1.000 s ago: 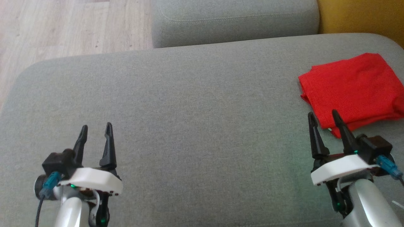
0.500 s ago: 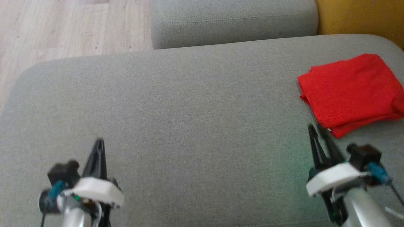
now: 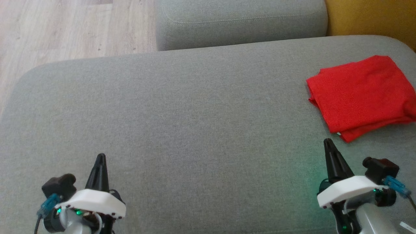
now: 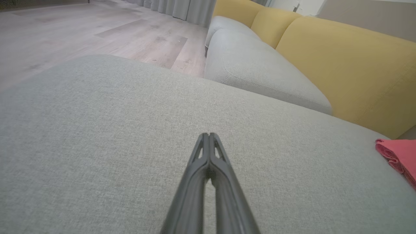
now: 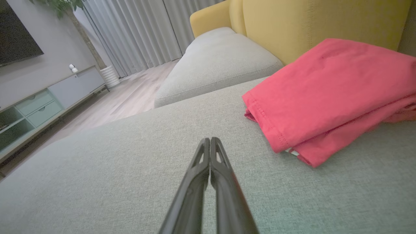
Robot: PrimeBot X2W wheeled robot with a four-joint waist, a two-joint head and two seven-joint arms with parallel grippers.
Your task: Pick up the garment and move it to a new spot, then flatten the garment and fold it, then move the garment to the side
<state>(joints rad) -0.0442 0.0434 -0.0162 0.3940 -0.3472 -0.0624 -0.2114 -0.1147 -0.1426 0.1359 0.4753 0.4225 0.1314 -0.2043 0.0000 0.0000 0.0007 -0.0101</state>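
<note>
Grippers both pinched closed, nothing held: left gripper point(image 3: 100, 157) sat lower left of frame, right gripper point(image 3: 327, 143) lower right. Over at right edge, red folded fabric garment point(image 3: 360, 96) lay on wide grey upholstered sofa cushion point(image 3: 195, 113), near corner just above right gripper's tip, not touching.

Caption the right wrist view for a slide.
Shut fingers point across the grey cushion, the folded red garment lying untouched beside them.

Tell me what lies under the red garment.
The red garment lies folded on the grey cushion. Its lower layers and a white tag peek out at the near edge. What lies beneath its middle is covered.
</note>
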